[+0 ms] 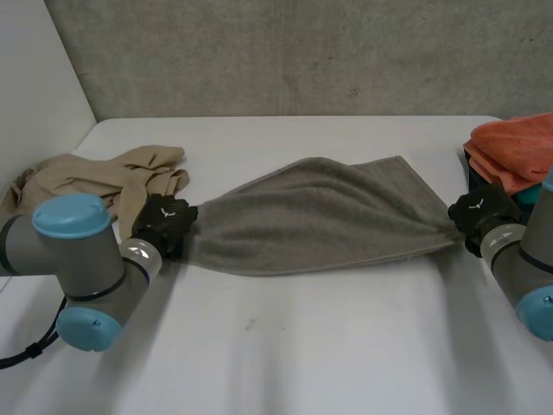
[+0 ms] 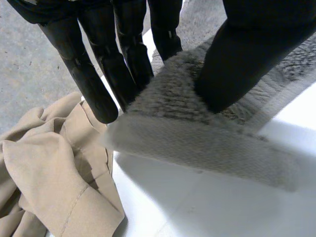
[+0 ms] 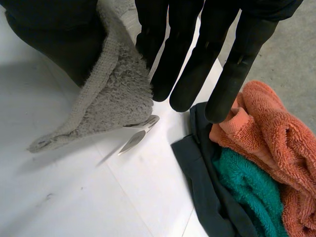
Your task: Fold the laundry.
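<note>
At 9 o'clock on the white table, a heap of beige clothes. Just at 3 o'clock from it, left hand, pinching one end of the grey towel between thumb and straight fingers. Towel stretched across the table's middle. At 3 o'clock, right hand, pinching the other end between thumb and fingers. At 1 o'clock from it, stack of folded cloths.

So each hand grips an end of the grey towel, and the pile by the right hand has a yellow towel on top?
Not yellow: it is an orange towel on top, as the right wrist view shows. The left hand and right hand do grip the grey towel's ends.
</note>
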You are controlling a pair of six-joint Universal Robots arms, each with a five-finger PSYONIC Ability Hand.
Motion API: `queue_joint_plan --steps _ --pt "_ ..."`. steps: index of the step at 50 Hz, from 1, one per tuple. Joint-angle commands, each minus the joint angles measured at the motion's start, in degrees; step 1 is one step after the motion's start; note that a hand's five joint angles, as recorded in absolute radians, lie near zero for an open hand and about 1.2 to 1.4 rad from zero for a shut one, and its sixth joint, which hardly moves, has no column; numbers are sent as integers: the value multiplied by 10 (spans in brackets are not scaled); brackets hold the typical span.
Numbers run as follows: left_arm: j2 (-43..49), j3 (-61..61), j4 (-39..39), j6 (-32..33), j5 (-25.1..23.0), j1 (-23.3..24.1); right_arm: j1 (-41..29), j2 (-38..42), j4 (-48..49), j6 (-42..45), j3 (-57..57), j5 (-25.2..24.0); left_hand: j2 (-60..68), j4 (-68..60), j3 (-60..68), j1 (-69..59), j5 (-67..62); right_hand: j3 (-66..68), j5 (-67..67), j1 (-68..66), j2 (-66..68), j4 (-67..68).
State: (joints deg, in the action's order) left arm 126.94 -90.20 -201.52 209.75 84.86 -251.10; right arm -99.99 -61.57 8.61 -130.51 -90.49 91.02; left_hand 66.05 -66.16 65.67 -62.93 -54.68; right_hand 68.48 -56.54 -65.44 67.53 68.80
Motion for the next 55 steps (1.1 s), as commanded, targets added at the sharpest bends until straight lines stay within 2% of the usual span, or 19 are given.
queue_joint_plan --steps 1,5,7,12,15,19,23,26,31,36,40,42,44,45,46,48,50,52,55 --pt "-91 -15 14 -7 8 3 1 -14 -8 2 6 6 139 -138 143 -171 -153 115 -135 -146 125 112" --pt "-201 -32 58 -46 15 7 1 -92 -37 11 8 6 139 -138 143 -171 -153 115 -135 -146 125 112" --pt "-241 -31 83 -68 16 9 2 -137 -86 21 16 3 139 -138 143 -171 -153 115 -135 -146 125 112" --pt "-373 6 211 -117 13 1 8 -221 -201 46 71 -1 139 -138 143 -171 -153 115 -135 -146 125 112" --pt "-400 55 295 -123 12 -2 26 -268 -255 58 115 -5 139 -138 143 -171 -153 115 -135 -146 125 112" --pt "-391 110 367 -123 11 -3 33 -297 -287 75 155 -9 139 -138 143 -171 -153 115 -135 -146 125 112" --pt "-334 143 412 -123 11 -9 35 -289 -297 79 156 -15 139 -138 143 -171 -153 115 -135 -146 125 112" --pt "-276 149 436 -123 12 -9 34 -245 -296 76 144 -24 139 -138 143 -171 -153 115 -135 -146 125 112" --pt "-167 158 439 -123 13 -10 22 -127 -287 73 159 -16 139 -138 143 -171 -153 115 -135 -146 125 112" --pt "-53 257 397 -123 17 1 1 -36 -250 61 223 9 139 -138 143 -171 -153 115 -135 -146 125 112" --pt "-28 366 326 -124 17 12 -26 16 -163 54 316 61 139 -138 143 -171 -153 115 -135 -146 125 112" --pt "-28 401 282 -124 17 19 -43 17 -83 41 359 80 139 -138 143 -171 -153 115 -135 -146 125 112" --pt "-33 432 190 -126 17 30 -55 13 -8 21 373 84 139 -138 143 -171 -153 115 -135 -146 125 112" --pt "-40 433 150 -127 18 34 -57 5 80 -3 367 83 139 -138 143 -171 -153 115 -135 -146 125 112" --pt "-60 427 90 -126 19 39 -59 0 111 -12 362 81 139 -138 143 -171 -153 115 -135 -146 125 112" --pt "-85 412 35 -124 21 42 -62 -25 196 -29 335 83 139 -138 143 -171 -153 115 -135 -146 125 112" --pt "-115 384 -27 -124 23 43 -64 -47 204 -26 320 79 139 -138 143 -171 -153 115 -135 -146 125 112" --pt "-124 364 -42 -124 27 42 -62 -71 179 -23 307 76 139 -138 143 -171 -153 115 -135 -146 125 112" --pt "-124 340 -40 -124 29 36 -65 -61 123 -23 299 65 139 -138 143 -171 -153 115 -135 -146 125 112"
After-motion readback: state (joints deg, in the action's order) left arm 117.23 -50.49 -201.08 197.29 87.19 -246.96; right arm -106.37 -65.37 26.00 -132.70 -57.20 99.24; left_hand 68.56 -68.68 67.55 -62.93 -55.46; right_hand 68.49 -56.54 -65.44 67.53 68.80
